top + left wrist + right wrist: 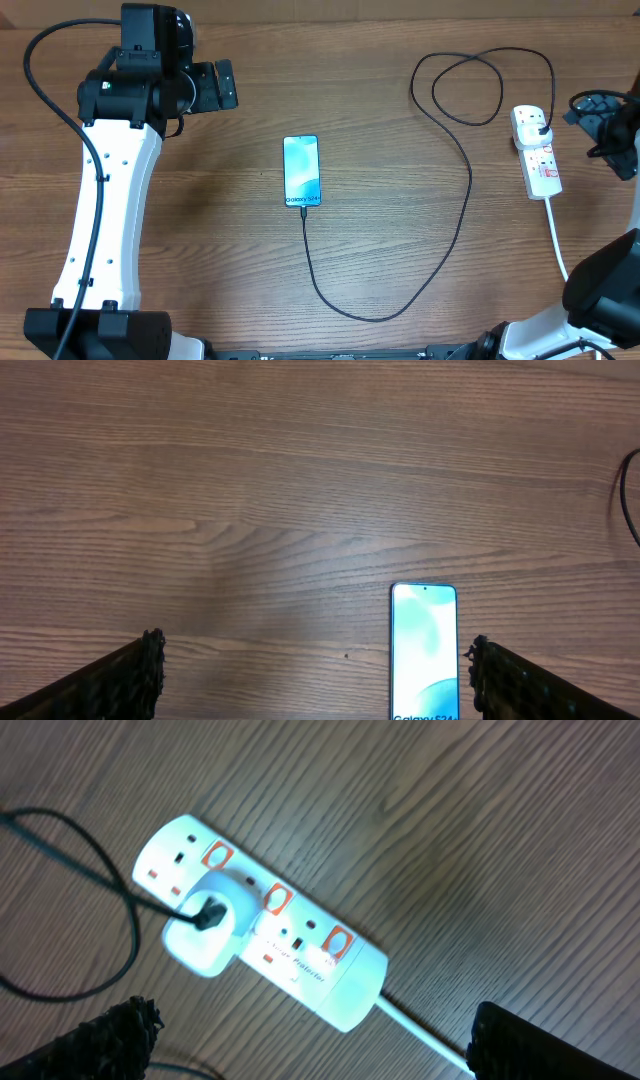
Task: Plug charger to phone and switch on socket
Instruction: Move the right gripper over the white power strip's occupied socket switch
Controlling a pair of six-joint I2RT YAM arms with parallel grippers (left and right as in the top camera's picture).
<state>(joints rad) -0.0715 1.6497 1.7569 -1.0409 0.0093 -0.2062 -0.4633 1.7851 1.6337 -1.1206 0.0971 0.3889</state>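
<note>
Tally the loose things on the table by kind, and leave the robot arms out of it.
phone: 1
charger: 1
socket: 1
Total: 3

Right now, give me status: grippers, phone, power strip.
Left gripper open, right gripper open, both empty. Cable runs from phone to power strip. Nothing in the way.
</note>
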